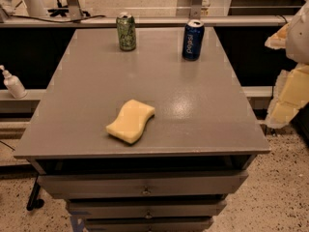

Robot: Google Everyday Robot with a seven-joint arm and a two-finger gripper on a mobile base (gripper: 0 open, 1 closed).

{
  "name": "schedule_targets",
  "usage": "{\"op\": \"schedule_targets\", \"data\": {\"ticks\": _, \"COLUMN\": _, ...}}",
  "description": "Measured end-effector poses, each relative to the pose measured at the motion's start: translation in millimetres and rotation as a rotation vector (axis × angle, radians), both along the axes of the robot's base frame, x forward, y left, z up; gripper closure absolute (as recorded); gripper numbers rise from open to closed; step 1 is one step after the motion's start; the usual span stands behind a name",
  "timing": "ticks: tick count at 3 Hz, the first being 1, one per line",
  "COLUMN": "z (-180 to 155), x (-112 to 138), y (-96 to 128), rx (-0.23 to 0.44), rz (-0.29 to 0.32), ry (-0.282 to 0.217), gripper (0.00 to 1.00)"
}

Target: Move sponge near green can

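Note:
The pale yellow sponge point(131, 121) lies flat on the grey table point(193, 115), near the front edge and a little left of the middle. The green can point(126, 31) stands upright at the back of the table, left of centre, far behind the sponge. My gripper point(288, 76) is at the right edge of the camera view, off the table's right side and above the floor, well away from the sponge. It holds nothing that shows.
A dark blue can point(193, 40) with white lettering stands upright at the back right of the table. A white pump bottle point(13, 83) sits on a low ledge to the left. Drawers point(145, 190) sit under the tabletop.

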State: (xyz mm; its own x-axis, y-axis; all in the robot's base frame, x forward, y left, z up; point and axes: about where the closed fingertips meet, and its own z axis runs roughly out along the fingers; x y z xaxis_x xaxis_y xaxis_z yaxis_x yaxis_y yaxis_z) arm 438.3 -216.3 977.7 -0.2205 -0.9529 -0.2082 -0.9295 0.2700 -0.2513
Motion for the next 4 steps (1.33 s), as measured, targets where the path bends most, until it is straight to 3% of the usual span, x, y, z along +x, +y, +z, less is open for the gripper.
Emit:
{"op": "schedule_targets", "data": {"ticks": 1, "z": 0.0, "x": 0.0, "y": 0.0, "rx": 0.000, "rz": 0.000, "ry": 0.000, "gripper": 0.00}}
{"op": "schedule_targets", "data": {"ticks": 2, "z": -13.9, "x": 9.0, "y": 21.4, "rx": 0.069, "rz": 0.009, "ry": -0.020, "gripper": 0.00}}
{"op": "schedule_targets", "data": {"ticks": 4, "z": -77.5, "x": 46.3, "y": 134.7, "rx": 0.333, "rz": 0.074, "ry": -0.041, "gripper": 0.00}}
